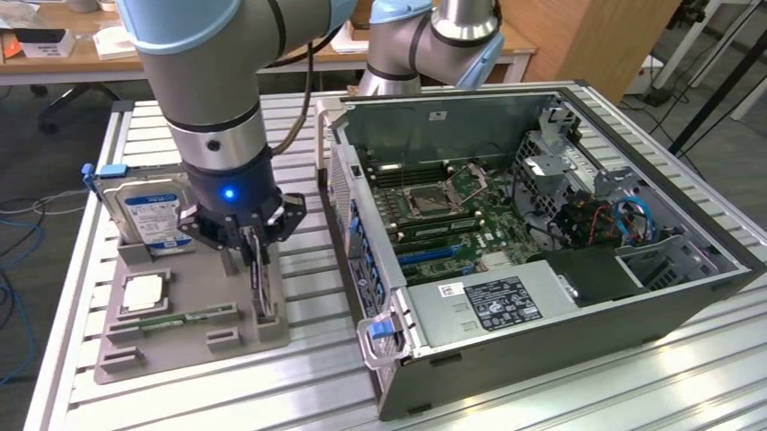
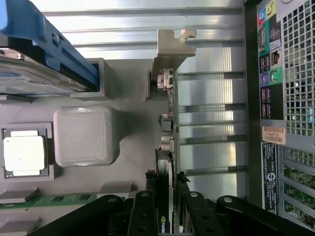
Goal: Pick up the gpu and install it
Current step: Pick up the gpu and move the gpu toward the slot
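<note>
Starting at the grey tray's far corner, a blue-labelled hard drive stands partly hidden behind the arm. At the tray edge nearest the open computer case, the thin dark gpu stands on edge, its top pinched between the nearly closed fingers of the hand.

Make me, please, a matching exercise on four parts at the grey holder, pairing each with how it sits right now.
Things:
1. gpu
2. hard drive
3. processor chip
4. memory stick

States:
A. lies flat in a square pocket of the holder
B. stands on edge, clamped by the gripper
C. lies in a long narrow slot
D. stands upright, blue label showing

Pairs: 1-B, 2-D, 3-A, 4-C.
</note>
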Motion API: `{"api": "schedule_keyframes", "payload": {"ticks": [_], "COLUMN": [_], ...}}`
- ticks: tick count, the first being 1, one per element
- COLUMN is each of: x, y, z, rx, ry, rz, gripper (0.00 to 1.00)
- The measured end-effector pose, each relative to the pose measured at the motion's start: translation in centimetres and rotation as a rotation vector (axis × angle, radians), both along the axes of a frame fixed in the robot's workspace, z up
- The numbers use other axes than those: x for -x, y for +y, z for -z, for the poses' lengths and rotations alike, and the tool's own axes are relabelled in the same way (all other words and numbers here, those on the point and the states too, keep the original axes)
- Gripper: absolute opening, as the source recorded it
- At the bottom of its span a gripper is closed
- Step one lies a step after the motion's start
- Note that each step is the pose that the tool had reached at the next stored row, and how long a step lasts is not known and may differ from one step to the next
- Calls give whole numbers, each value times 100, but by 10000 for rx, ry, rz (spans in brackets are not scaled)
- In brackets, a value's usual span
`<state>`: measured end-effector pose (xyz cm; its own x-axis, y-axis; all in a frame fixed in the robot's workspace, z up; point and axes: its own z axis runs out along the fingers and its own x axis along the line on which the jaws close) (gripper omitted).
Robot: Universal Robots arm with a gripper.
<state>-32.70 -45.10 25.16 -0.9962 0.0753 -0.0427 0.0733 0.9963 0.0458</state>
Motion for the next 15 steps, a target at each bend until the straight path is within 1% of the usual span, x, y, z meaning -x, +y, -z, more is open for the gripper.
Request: {"api": "schedule_keyframes", "payload": {"ticks": [9, 15], "x": [0, 0], "y": [0, 0], "z": [-140, -141], "rx": [0, 0], "ry": [6, 5], "rz": [0, 0], "gripper": [26, 26]}}
